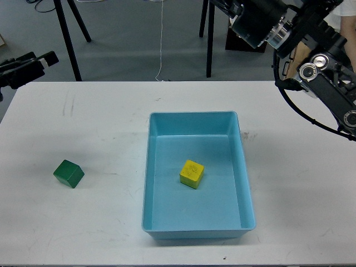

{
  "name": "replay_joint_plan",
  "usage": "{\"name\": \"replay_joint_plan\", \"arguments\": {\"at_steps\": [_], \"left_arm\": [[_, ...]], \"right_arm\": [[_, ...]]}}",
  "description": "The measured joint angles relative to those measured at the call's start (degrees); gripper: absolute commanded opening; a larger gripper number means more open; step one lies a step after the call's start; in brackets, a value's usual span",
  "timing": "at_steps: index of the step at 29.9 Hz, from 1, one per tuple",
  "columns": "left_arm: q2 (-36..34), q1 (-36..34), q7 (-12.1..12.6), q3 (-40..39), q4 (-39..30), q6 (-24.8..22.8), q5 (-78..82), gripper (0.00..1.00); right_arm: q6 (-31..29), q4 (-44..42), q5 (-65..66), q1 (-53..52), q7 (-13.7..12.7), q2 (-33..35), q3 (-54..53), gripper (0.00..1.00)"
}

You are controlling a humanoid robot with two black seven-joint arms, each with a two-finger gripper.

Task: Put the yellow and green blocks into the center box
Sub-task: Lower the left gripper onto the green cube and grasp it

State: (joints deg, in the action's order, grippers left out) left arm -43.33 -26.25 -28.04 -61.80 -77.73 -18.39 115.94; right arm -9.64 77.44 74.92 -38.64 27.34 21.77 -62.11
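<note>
A yellow block (192, 173) lies inside the light blue box (245, 167) at the table's center, a little behind the box's middle. A green block (69, 173) sits on the white table to the left of the box, well apart from it. A dark part of my left arm reaches in from the left edge above the table's back left corner. Its far end, the left gripper (49, 58), is too dark and small to tell the fingers apart. My right arm (311, 50) stands raised at the top right. Its gripper is out of view past the top edge.
The white table (100, 122) bears only the box and the green block. Black tripod legs (69, 39) and a cable stand on the grey floor behind the table's far edge.
</note>
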Motion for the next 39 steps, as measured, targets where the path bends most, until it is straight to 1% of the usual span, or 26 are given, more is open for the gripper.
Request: {"name": "replay_joint_plan", "arguments": {"at_steps": [3, 4, 6, 9, 12, 15, 18, 22, 29, 39], "left_arm": [[-4.01, -0.70, 0.02, 6.89, -1.98, 0.03, 1.45, 1.00], [-5.99, -1.96, 0.02, 10.54, -2.73, -0.52, 1.78, 1.00], [-8.02, -5.45, 0.02, 17.43, -3.45, -1.58, 2.55, 1.00], [-9.10, -12.68, 0.03, 28.84, -3.63, -3.87, 4.68, 1.00], [-9.41, -18.98, 0.04, 38.76, -3.35, -5.69, 6.81, 1.00], [-9.48, -22.67, 0.04, 45.11, -3.09, -7.12, 7.56, 1.00], [-9.32, -23.49, 0.04, 47.30, -1.99, -8.00, 7.86, 1.00], [-8.82, -23.49, 0.07, 47.71, 1.44, -8.22, 8.49, 1.00], [-7.92, -23.25, 0.06, 48.86, 6.70, -8.25, 9.02, 1.00], [-7.67, -23.20, 0.05, 50.97, 7.64, -9.58, 9.06, 1.00]], "right_arm": [[0.13, 5.68, -0.36, 8.18, -0.09, 3.01, -5.29, 0.97], [0.16, 7.47, -0.53, 11.12, -0.10, 3.59, -7.39, 0.98], [0.21, 10.36, -0.74, 16.90, -0.10, 4.12, -11.44, 0.97], [0.78, 12.67, -0.81, 24.35, -0.10, 3.73, -16.40, 0.97], [4.01, 13.17, -1.25, 29.99, -0.10, 2.93, -19.27, 0.97], [8.08, 13.23, -3.52, 33.92, -0.10, 2.67, -20.46, 0.97], [10.27, 13.01, -7.48, 36.60, -0.10, 2.82, -21.80, 0.98], [10.90, 12.41, -12.08, 39.29, -0.09, 3.21, -23.20, 0.98], [11.45, 11.02, -13.55, 41.76, 0.30, 2.75, -23.39, 0.97], [12.97, 10.83, -13.63, 42.80, 0.35, 2.58, -23.32, 0.97]]}}
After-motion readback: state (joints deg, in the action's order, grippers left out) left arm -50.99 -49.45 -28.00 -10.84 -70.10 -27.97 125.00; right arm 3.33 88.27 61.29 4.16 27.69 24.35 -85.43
